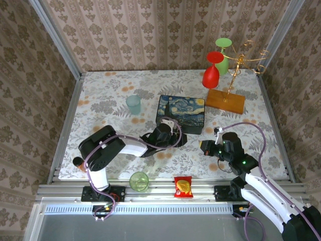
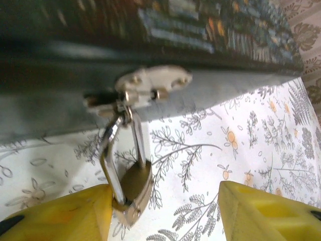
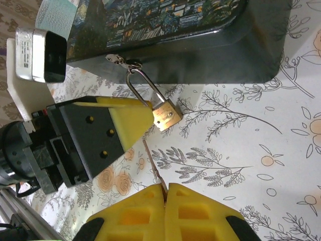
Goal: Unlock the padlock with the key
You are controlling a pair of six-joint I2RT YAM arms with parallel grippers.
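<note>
The tiny brass padlock (image 2: 131, 190) hangs by its silvery shackle (image 2: 138, 140) from the white hasp (image 2: 150, 84) on the front of the Starry Night box (image 1: 181, 113). My left gripper (image 2: 163, 218) is open, and its left finger (image 2: 55, 216) touches the padlock's side while the other finger (image 2: 271, 211) stands well apart. In the right wrist view the padlock (image 3: 167, 116) lies against that yellow finger (image 3: 128, 118). My right gripper (image 3: 165, 193) is shut on the thin key (image 3: 152, 163), whose blade points up toward the padlock's base, a short gap away.
A teal cup (image 1: 133, 104) stands left of the box. A green cup (image 1: 139, 181) and a red-yellow snack packet (image 1: 183, 187) lie at the near edge. A wooden stand (image 1: 225, 100) with a red glass (image 1: 212, 70) and a green one is at the back right.
</note>
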